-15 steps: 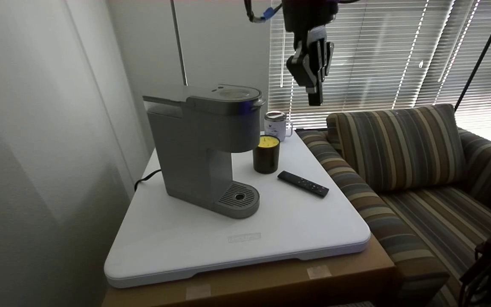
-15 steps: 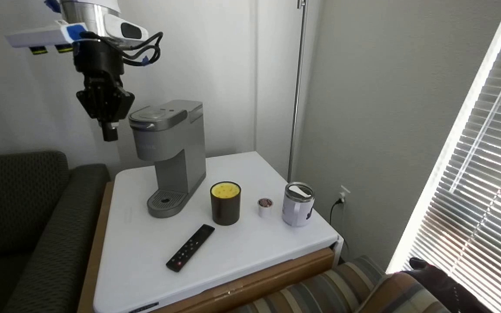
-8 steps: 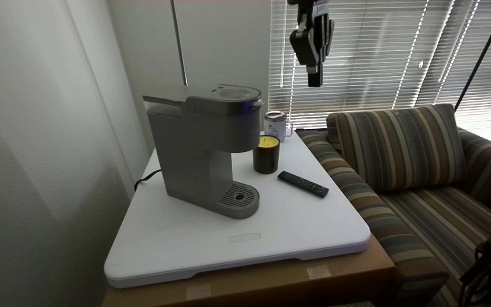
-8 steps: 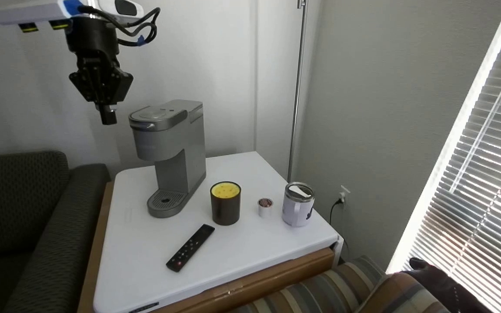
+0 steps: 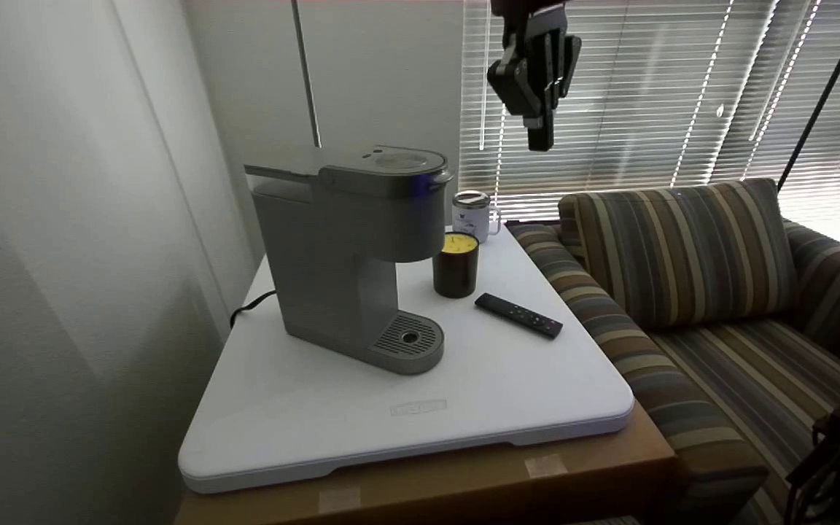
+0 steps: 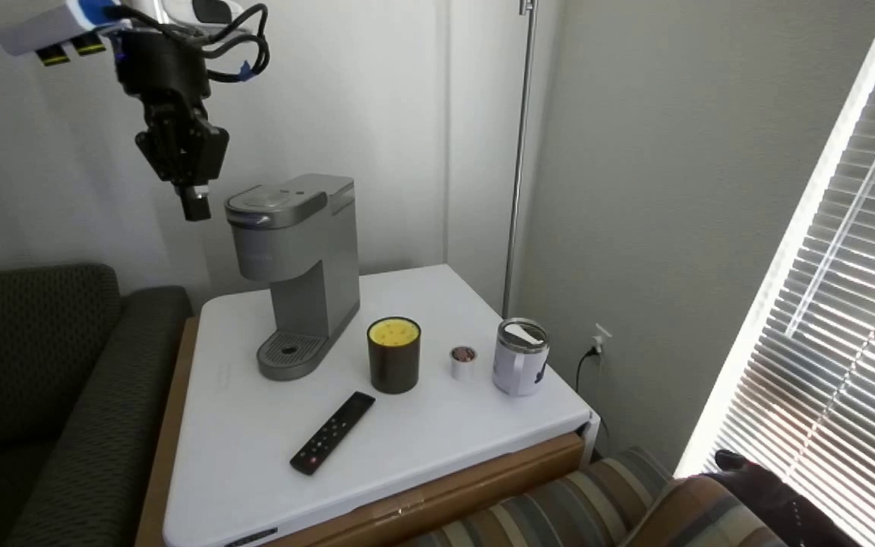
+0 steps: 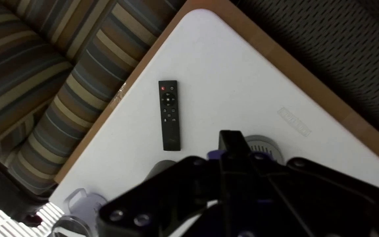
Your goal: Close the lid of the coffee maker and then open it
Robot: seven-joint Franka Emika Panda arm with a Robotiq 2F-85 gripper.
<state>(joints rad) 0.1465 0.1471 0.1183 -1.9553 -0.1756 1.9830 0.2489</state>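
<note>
The grey coffee maker (image 5: 332, 262) stands upright on the white table and also shows in an exterior view (image 6: 340, 258). Its lid (image 5: 391, 162) lies flat and closed on top in both exterior views; the lid (image 6: 274, 202) has a small front handle. My gripper (image 5: 540, 135) is shut and empty. It hangs in the air above lid height, in front of the machine and apart from it, as an exterior view also shows the gripper (image 6: 194, 205). In the wrist view the fingertips (image 7: 234, 140) meet, and behind them most of the coffee maker (image 7: 268, 144) is hidden, only its drip base showing.
A dark jar (image 6: 394, 365) with yellow content, a black remote (image 6: 333, 433), a small pod (image 6: 463, 365) and a white mug (image 6: 519, 361) stand or lie on the white table (image 6: 437, 425). A striped armchair (image 5: 682, 255) adjoins the table. Walls stand behind the machine.
My shut gripper has risen away from the coffee maker, then turned slightly in the last half second. The lid stays closed and the other things have not moved.
</note>
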